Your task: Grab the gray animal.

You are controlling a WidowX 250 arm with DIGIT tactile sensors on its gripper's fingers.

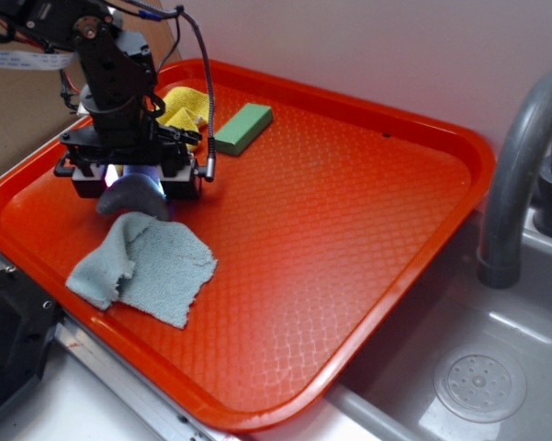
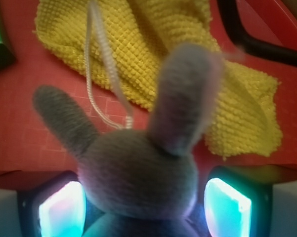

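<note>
hand [image 2: 143, 210] around gray animal [image 2: 138, 173], fingers beside its head

Bunny [image 2: 138, 173] body cut off (wrist view), ear blurred.

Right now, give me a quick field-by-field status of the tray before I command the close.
target: gray animal, ears pointing up in the wrist view
gripper: down on the tray, one glowing pad on each side of the bunny's head
contact: cannot tell if the pads touch it
string loop: lying over the yellow cloth
blue-gray cloth: right beside the bunny
green block: far side, clear of the gripper
surface: orange tray
</note>
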